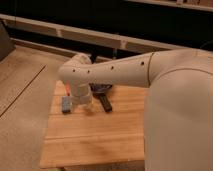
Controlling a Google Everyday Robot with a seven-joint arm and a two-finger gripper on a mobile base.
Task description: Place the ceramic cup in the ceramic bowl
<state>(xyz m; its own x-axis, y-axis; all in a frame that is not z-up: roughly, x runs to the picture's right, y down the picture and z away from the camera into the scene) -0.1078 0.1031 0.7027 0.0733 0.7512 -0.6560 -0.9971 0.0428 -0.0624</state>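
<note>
My white arm reaches in from the right over the wooden table (pixel 95 140). Its wrist points down at the table's back left, and the gripper (pixel 85 102) hangs well above the tabletop, between a flat blue block (pixel 66 104) and a black oblong bar (pixel 105 103). A dark edge of the ceramic bowl (pixel 100 88) shows under the forearm, right behind the gripper; the arm covers the rest of it. The ceramic cup is hidden from view.
A small orange-red thing (pixel 67 90) lies at the table's back left edge behind the blue block. A speckled floor (pixel 22 115) lies to the left. A low ledge and dark wall (pixel 75 35) run behind the table.
</note>
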